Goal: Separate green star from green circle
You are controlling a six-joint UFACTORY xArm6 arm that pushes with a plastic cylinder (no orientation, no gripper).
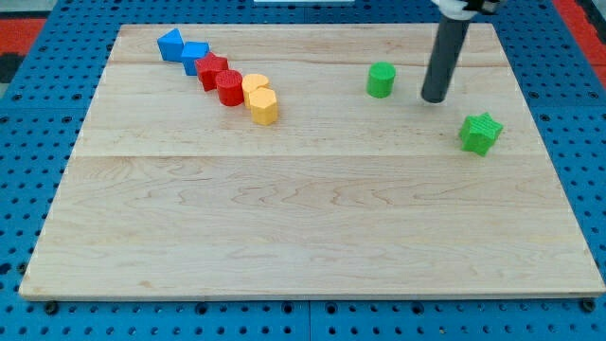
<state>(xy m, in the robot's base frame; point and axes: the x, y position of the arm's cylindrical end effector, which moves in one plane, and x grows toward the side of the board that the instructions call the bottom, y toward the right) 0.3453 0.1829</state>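
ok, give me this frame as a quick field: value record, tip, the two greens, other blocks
tip: my tip on the board, between the two greens
green circle: green circle to the view's left of tip, apart from it
green star: green star to the view's lower right of tip, apart from it
greens touching: no
other blocks: blue, red, yellow blocks in a diagonal row at the view's upper left

This looks like a robotics lab bench rather than a home or shop. A pale wooden board [312, 218] lies on a blue perforated base plate [38, 85] with a regular grid of holes, the kind used for fixing test rigs. A red strip [578, 24] at the view's top right may be floor marking, though it is too cropped to tell.
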